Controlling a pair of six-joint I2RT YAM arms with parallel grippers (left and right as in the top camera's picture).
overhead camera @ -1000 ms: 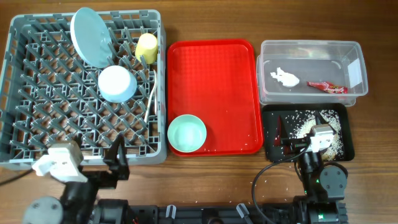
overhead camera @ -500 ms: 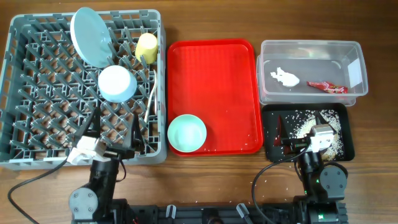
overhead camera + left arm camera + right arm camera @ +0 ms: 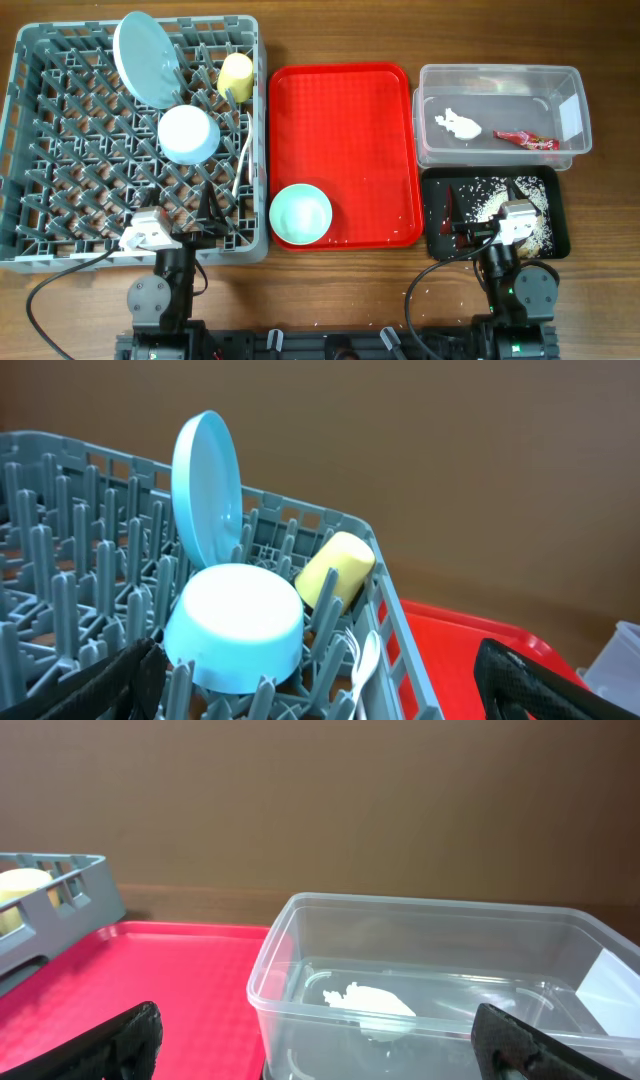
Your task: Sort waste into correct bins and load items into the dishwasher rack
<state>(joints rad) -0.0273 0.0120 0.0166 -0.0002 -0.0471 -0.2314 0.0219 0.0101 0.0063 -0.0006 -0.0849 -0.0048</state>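
The grey dishwasher rack [image 3: 22,150] holds the upright light blue plate [image 3: 145,60], the upturned light blue bowl [image 3: 188,135], the yellow cup [image 3: 236,75] and the white spoon and fork [image 3: 243,165]. The mint-green bowl [image 3: 300,214] sits on the red tray's front left corner. The clear tub [image 3: 575,95] holds the white napkin [image 3: 458,124] and the red wrapper [image 3: 527,141]. The black tray [image 3: 435,190] holds rice-like crumbs [image 3: 500,195]. My left gripper [image 3: 190,222] is open and empty over the rack's front edge. My right gripper [image 3: 475,225] is open and empty over the black tray.
The flat red serving tray [image 3: 345,130] lies between the rack and the bins. The left wrist view shows the plate [image 3: 205,480], bowl [image 3: 235,625], cup [image 3: 335,565] and spoon [image 3: 365,660].
My left arm has swung from the table's front left corner rightward and forward, over the rack's front edge. The right arm has not moved.
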